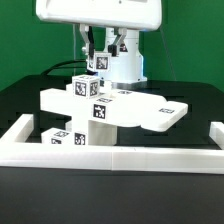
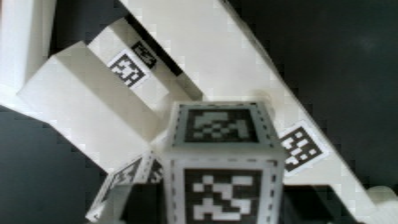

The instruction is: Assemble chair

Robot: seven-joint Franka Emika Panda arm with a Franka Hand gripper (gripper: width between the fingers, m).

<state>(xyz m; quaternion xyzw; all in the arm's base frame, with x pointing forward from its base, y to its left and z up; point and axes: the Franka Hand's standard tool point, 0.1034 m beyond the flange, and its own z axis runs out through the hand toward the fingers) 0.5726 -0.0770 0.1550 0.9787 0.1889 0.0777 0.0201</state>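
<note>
**Chair assembly: gripper over upright leg on seat plate**

The gripper (image 1: 103, 52) hung behind and above the stacked parts in the exterior view. Its dark fingers (image 1: 91, 47) pointed down toward a small tagged block (image 1: 101, 62), and they were clamped on it; the wrist view showed no fingertips at all. State of fingers: partly apart, clamped on the block.

Just below, the wrist view was filled by a square leg (image 2: 217, 165) standing end-on toward the camera, tags on its top face and on the side beneath. In the exterior view this leg (image 1: 101, 103) stood upright over the seat plate (image 1: 150, 108). The seat plate lay flat and raised, resting on other white parts. Another leg (image 1: 68, 137) lay on the black table near the border wall (image 1: 110, 155), at the exterior view's left.

Handling judgement: the parts looked like rigid, light plastic with smooth, likely slippery faces. A square leg would best be taken across two opposite flat sides, near mid-length, to avoid twisting. Joined pieces could shift if pushed off-axis.
</note>
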